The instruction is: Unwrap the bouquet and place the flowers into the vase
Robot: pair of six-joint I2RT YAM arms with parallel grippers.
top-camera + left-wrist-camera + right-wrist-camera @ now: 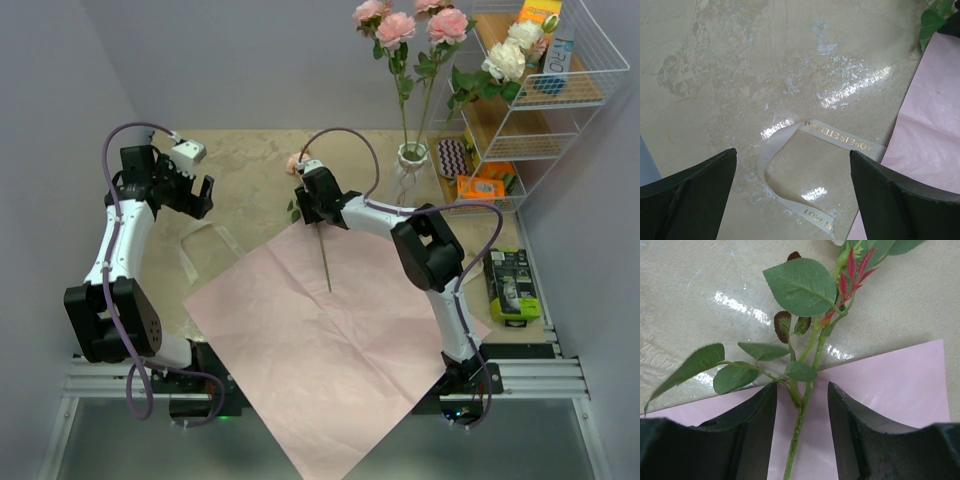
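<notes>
Right pincer [801, 390] around thin green rose stem [816, 360], jaws apart, not clamped.
Next we pinch, then lift it to the small white ceramic vase [411, 156].

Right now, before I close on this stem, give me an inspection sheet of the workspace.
Surface: beige marbled tabletop, glossy and smudged.
Job's things: pink wrapping paper spread flat; ribbon loose left of it; one rose stem lying across the paper's far corner; vase upright, holding several roses.
Clutter: green-black packet at the right edge.
Tools: left tool open above the ribbon; right tool open, astride the stem, not touching it.
Cables: purple-grey loops on both arms, snagging nothing.
Surroundings: white wire rack beside the vase; grey walls.
</notes>
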